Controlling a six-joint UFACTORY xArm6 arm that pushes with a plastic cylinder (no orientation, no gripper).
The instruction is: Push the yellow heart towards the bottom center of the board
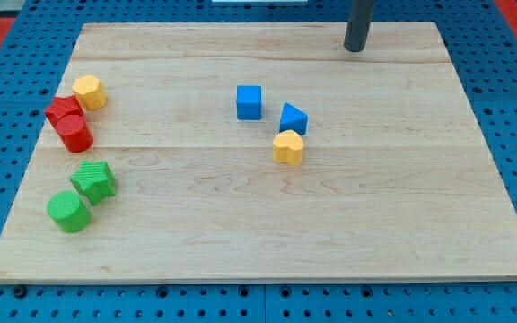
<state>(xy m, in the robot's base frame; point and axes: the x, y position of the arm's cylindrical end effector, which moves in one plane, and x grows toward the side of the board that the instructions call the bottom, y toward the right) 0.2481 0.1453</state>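
Note:
The yellow heart [287, 147] lies near the middle of the wooden board [258, 242]. A blue triangular block [293, 118] touches it just above and to the right. A blue cube [249, 102] sits a little to their upper left. My tip [355, 48] is near the board's top edge, well above and to the right of the yellow heart, touching no block.
At the view's left stand a yellow hexagonal block [89, 92], two red blocks [64, 110] [76, 133], a green star-like block [93, 180] and a green cylinder-like block [68, 212]. The board lies on a blue pegboard.

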